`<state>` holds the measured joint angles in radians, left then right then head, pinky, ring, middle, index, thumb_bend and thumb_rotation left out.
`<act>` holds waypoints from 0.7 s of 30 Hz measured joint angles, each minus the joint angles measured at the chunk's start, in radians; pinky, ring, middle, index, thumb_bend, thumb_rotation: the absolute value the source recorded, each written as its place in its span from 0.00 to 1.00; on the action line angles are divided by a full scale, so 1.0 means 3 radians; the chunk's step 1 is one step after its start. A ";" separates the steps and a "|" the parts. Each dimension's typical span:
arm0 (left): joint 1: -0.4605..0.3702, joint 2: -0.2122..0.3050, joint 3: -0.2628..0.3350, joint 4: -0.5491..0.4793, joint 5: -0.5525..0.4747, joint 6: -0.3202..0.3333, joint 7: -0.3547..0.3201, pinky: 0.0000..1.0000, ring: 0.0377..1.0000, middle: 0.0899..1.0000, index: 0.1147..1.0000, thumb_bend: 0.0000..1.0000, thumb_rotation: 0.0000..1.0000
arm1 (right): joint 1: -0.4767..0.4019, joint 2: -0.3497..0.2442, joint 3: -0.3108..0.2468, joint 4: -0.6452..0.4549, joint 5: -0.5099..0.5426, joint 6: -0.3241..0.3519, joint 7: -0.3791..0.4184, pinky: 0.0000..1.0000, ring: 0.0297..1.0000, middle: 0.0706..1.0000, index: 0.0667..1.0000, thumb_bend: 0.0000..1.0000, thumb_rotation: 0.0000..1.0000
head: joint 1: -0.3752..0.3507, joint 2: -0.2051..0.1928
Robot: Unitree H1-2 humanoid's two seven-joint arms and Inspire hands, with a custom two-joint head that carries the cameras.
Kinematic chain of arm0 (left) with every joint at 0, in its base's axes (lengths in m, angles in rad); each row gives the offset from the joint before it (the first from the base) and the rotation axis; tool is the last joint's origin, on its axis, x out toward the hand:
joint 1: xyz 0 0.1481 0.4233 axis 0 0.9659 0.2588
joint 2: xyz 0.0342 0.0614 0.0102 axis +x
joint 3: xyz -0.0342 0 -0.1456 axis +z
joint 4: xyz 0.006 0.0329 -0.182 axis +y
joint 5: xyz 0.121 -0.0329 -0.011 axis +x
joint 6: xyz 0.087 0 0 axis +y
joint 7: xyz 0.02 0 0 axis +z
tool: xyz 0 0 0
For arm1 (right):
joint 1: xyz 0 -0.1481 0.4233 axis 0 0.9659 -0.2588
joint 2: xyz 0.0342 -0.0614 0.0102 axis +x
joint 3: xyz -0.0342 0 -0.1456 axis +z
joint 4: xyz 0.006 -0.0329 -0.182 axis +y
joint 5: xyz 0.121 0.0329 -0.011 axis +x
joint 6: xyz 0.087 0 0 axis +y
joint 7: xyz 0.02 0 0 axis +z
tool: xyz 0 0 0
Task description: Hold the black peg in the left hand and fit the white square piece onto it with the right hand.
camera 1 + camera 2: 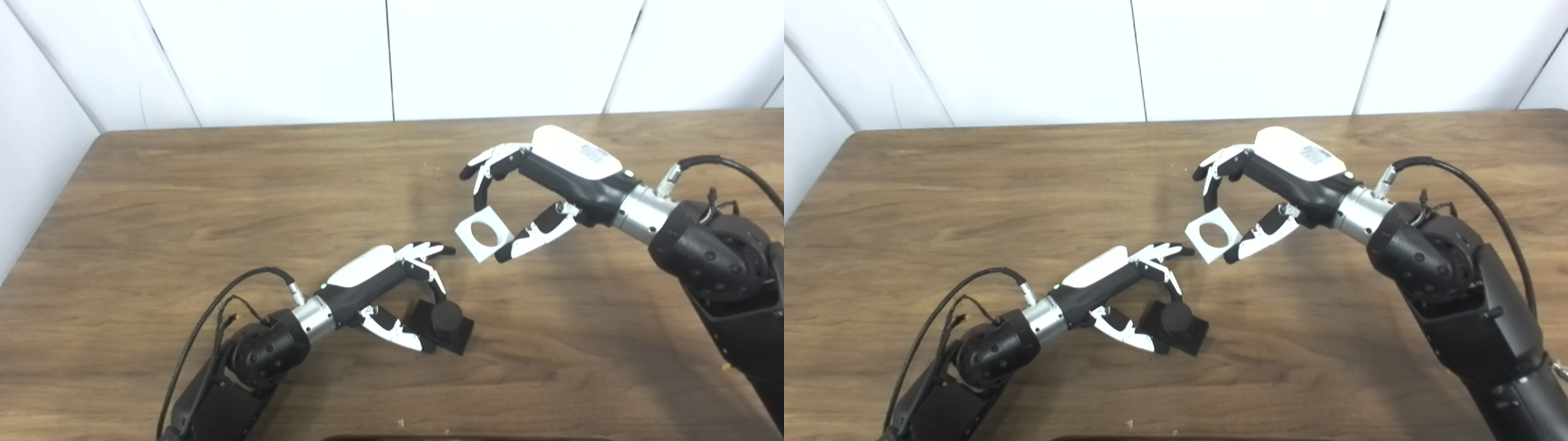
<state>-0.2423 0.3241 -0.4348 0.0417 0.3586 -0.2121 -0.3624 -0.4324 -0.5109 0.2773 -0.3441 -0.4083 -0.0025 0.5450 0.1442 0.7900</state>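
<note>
My left hand [392, 288] is at the black peg [446, 316], which stands upright on its square black base flat on the desk [184, 202], near the front and a little left of centre. My thumb lies at the base's near-left edge and my fingers curl down over its far side, so I am closed loosely about it; whether I truly grip it I cannot tell, and it does not look lifted.

My right hand [539, 190] is raised to the right and farther back, pinching the white square piece [484, 234] between thumb and fingertips at two opposite edges. The piece hangs tilted, its round hole turned toward the cameras, well clear of the peg.

To do this well, I judge I should first firm my left grip so the base cannot slide or tip. Then I would bring the piece over the peg, level it so the hole faces straight down, line hole and peg on one axis, and lower slowly. A tilted piece would likely jam on the peg's rim.
</note>
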 measured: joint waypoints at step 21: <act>0.0000 -0.0002 0.0001 -0.0010 0.0000 0.0026 -0.0005 1.00 1.00 0.97 0.42 0.52 0.07 | 0.0275 0.0158 0.0252 -0.0226 0.0089 0.0006 0.0287 0.70 0.81 0.75 0.44 0.51 0.14 | 0.0005 0.0021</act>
<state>-0.2423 0.3237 -0.4346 0.0389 0.3586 -0.2044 -0.3639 -0.3499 -0.4635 0.3530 -0.4117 -0.3815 -0.0007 0.6310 0.1457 0.7961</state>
